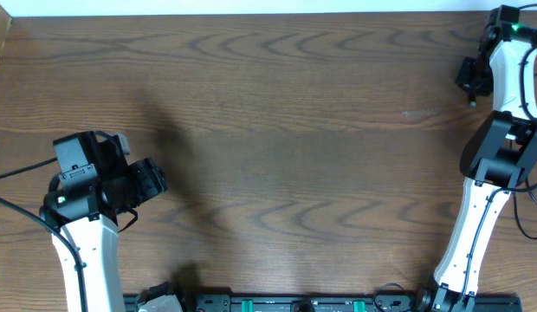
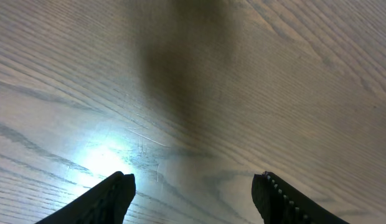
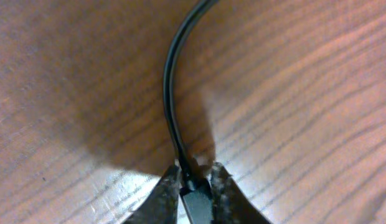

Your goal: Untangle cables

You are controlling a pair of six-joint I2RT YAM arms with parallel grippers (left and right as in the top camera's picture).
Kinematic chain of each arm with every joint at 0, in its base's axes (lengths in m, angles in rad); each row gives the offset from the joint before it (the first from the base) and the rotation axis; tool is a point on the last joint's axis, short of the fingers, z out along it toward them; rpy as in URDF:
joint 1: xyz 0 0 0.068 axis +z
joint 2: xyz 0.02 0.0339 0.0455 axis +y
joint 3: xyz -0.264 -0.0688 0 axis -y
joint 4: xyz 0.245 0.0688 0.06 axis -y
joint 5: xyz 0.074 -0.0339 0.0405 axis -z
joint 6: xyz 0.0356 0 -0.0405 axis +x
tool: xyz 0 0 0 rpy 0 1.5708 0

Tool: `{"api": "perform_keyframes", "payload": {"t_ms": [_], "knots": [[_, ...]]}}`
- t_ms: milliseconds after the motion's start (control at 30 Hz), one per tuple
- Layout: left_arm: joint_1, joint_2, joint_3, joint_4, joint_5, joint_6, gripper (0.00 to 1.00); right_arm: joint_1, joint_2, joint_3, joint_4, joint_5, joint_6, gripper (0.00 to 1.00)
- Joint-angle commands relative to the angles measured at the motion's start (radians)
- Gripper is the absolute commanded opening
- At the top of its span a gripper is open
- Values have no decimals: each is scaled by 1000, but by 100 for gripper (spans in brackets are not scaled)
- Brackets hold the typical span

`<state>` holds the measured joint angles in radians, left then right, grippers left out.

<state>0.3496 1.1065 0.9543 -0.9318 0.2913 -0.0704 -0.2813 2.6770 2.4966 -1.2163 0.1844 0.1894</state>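
1. Right wrist view, bottom centre: right claw [image 3: 194, 179] pinched onto the plug end of a black cable [image 3: 170, 81], which arcs to the top edge.
2. Overhead: that claw sits upper right; the cable can't be made out.
3. Left wrist view: left claw [image 2: 193, 186] spread wide, holding nothing, over the table [image 2: 274, 74].

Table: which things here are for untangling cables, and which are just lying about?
For the job: black cable, pinched in the right gripper; left gripper, open and empty.
Just there: wooden table; black rack at its near edge.
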Motion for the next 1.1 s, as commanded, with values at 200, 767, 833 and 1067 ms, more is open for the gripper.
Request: {"api": "perform_keyframes", "payload": {"t_ms": [200, 767, 833, 1067], "knots": [[-2, 4, 5, -1, 15, 18, 66, -95, 25, -6, -134, 87, 117, 1], [-2, 4, 5, -2, 15, 17, 66, -552, 25, -6, -302, -156, 187, 1], [-2, 4, 5, -2, 15, 17, 66, -582, 25, -6, -302, -240, 143, 5], [-2, 4, 5, -2, 16, 17, 66, -610, 23, -6, -319, -611, -113, 43]]}}
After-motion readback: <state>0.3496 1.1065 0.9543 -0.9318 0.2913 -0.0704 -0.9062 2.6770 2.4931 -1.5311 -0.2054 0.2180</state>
